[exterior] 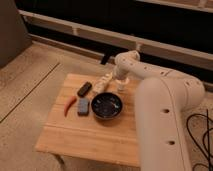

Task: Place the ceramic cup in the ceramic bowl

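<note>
Where our white arm (150, 75) reaches over far edge of light wooden bench (90, 140), end effector (120, 79) sits right at small cream-white ceramic cup (122, 86); whether it stands apart or clamped, we cannot tell. Cup stands on bench near far right corner, just beyond round dark navy glossy ceramic bowl (106, 106). Between bowl and left edge: grey-blue rectangular block (83, 106), red chili-shaped piece (70, 106). Slim whitish bottle-like object (103, 80) lies near far edge.
</note>
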You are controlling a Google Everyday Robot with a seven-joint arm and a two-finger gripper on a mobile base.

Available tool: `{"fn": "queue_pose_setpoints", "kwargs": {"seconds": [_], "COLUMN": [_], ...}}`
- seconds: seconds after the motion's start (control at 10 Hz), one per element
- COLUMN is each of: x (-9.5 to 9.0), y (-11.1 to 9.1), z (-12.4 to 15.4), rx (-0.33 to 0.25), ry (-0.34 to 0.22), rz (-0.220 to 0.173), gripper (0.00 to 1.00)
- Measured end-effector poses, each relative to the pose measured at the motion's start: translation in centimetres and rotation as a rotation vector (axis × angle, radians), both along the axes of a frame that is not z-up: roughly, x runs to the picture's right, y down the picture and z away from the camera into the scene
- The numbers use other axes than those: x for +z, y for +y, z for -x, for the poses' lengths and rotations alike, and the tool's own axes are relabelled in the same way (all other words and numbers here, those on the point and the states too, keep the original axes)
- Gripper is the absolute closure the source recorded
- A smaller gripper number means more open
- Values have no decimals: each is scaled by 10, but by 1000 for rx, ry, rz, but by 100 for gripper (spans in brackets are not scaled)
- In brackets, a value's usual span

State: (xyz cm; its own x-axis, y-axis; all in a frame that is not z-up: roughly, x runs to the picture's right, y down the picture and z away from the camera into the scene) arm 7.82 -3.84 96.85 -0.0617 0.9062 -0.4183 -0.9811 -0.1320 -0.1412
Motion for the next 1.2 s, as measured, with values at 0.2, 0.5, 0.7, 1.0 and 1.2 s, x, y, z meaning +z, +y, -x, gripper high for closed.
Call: {"fn": "queue_pose_setpoints", "kwargs": {"seconds": [0.2, 0.5, 0.7, 1.0, 1.2], "x": [5, -7, -35, -81, -109], "y": [-4, -34, -70, -89, -85], "z": [-6, -11, -8, 19, 44], "rx": [-11, -37, -67, -83, -61], "ry": [11, 34, 39, 7, -36], "rz": [-1, -75, -174, -258, -276], "gripper": [91, 100, 100, 100, 100]}}
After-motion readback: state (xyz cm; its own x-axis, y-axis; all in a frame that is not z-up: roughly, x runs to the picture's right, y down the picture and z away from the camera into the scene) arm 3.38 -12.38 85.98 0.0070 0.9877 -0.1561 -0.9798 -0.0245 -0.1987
